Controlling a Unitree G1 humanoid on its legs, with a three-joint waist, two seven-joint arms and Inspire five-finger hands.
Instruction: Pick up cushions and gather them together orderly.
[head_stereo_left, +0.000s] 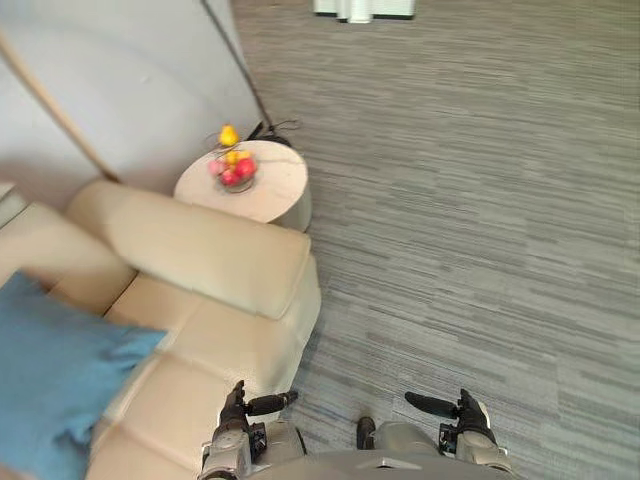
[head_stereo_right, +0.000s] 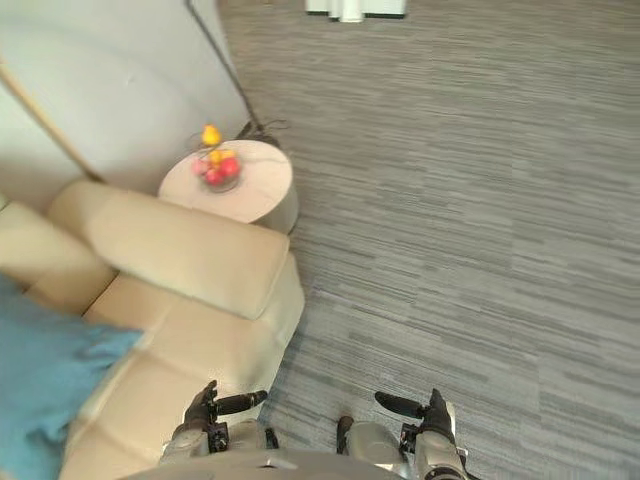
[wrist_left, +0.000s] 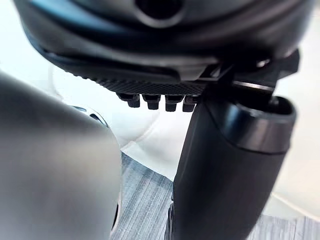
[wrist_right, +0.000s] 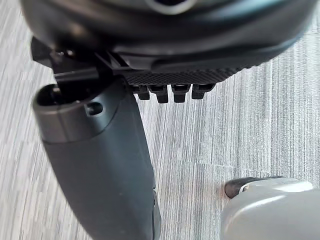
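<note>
A blue cushion (head_stereo_left: 50, 380) lies on the seat of a beige sofa (head_stereo_left: 200, 260) at the lower left, partly cut off by the view's edge. My left hand (head_stereo_left: 240, 405) hangs low by the sofa's front corner, to the right of the cushion and apart from it. In the left wrist view its thumb (wrist_left: 225, 165) sticks out straight, the fingers are relaxed, and nothing is held. My right hand (head_stereo_left: 462, 410) hangs over the grey carpet, well away from the sofa. Its thumb (wrist_right: 100, 160) is also straight, and this hand holds nothing.
A round pale side table (head_stereo_left: 275, 195) stands past the sofa's armrest, bearing a bowl of red and yellow fruit (head_stereo_left: 233, 170). A thin dark pole (head_stereo_left: 240, 70) rises behind it along a grey wall. Striped grey carpet (head_stereo_left: 470, 220) spreads to the right. A white object (head_stereo_left: 365, 8) sits at the far edge.
</note>
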